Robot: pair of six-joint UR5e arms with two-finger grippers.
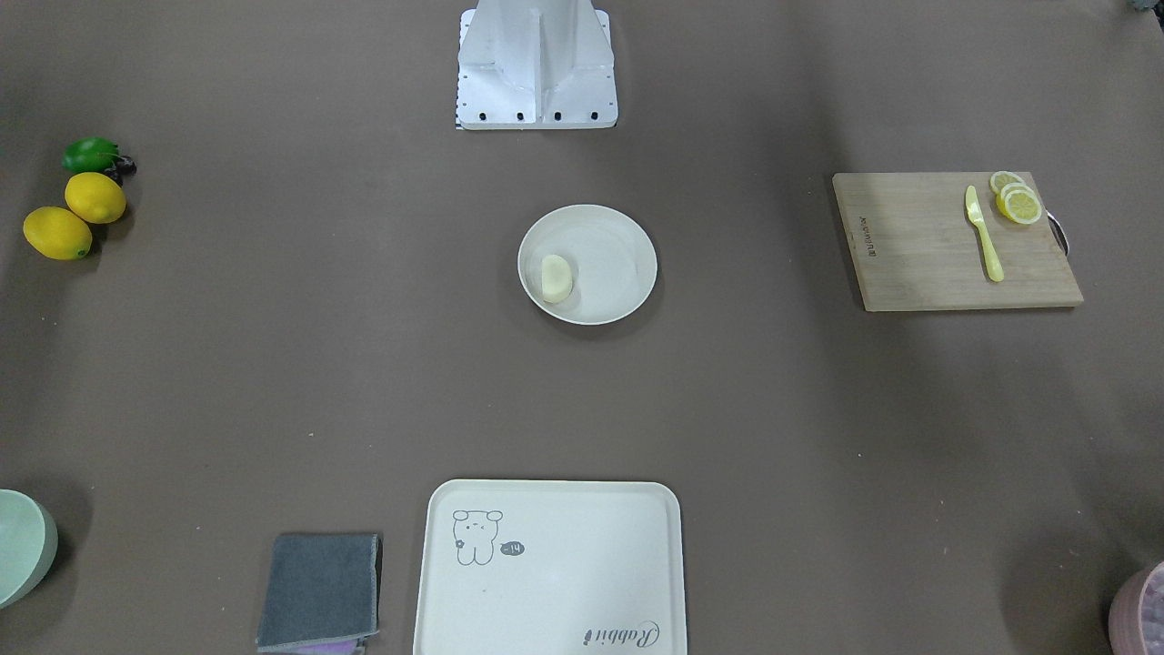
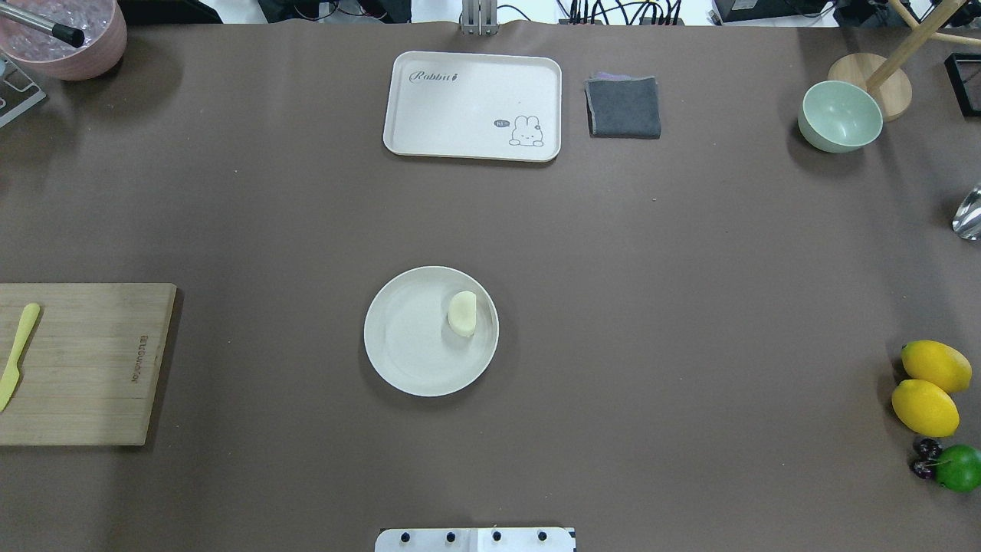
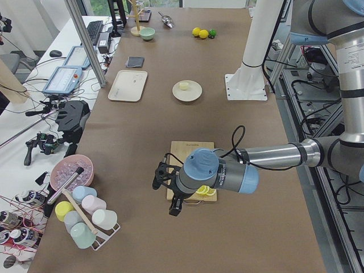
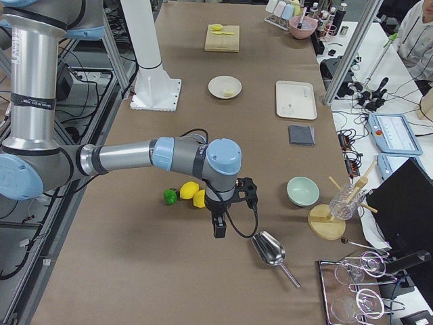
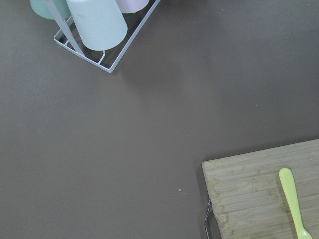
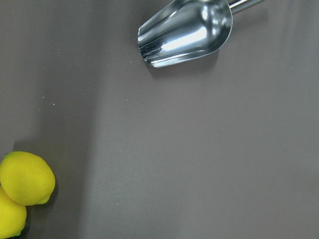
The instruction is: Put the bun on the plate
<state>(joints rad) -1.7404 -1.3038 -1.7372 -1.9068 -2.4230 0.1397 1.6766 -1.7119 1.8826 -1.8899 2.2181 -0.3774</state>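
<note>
Bun placement looks finished, judging by the layout. On the brown counter both arms sit at opposite ends, probably to clear the middle. The left hand and right hand show only in side views, but I can tell that both are spread. The plate sits centrally, and the bun lies inside it near the rim on the robot's right. That is plain from overhead, and the wrist cameras see neither.

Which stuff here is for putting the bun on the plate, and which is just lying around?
For the job: bun, plate. The bun already lies on it.

Just lying about: tray, cloth, bowl, lemons, lime, board, knife, lemon slices, scoop.
</note>
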